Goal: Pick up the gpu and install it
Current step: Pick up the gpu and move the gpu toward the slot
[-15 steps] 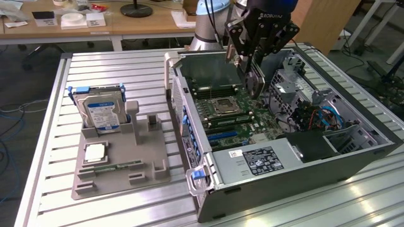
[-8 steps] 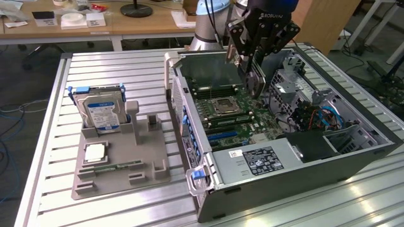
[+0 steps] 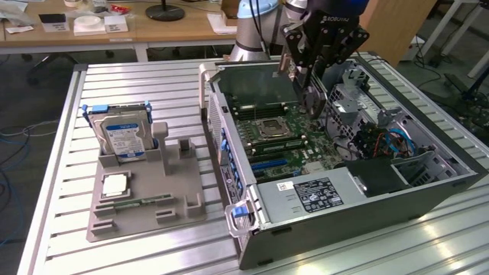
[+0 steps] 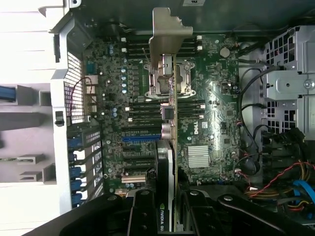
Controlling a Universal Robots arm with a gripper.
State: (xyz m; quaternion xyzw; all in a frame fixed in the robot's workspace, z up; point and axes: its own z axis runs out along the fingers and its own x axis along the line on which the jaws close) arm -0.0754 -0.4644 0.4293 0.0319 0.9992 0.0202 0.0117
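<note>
Nearest the wrist camera, the jaws stood partly closed, one on each face of the gpu [image 4: 170, 162], which we saw edge-on with its cooler label between them. Its silver end bracket [image 4: 165, 34] pointed away from the jaws. In the exterior view the card [image 3: 312, 94] hung upright from the jaws above the far part of the motherboard [image 3: 287, 146], apart from the blue expansion slot [image 3: 267, 166], so we judged it not yet seated.

We judged the card light and stiff but fragile. A hold across the cooler and board faces looked safest, away from the contact edge and the thin bracket.

The open computer case [image 3: 428, 189] lay on its side on the desk [image 3: 61, 240]. It held the motherboard with its processor socket [image 3: 273, 129], a power supply [image 3: 317, 192] at the near end, and a drive cage [image 3: 359, 109] with cables at the exterior view's right.

Well apart, at the exterior view's left, a grey holder [image 3: 180, 209] carried an upright hard drive [image 3: 122, 134], a flat processor chip [image 3: 114, 184] and a memory stick [image 3: 137, 201].
</note>
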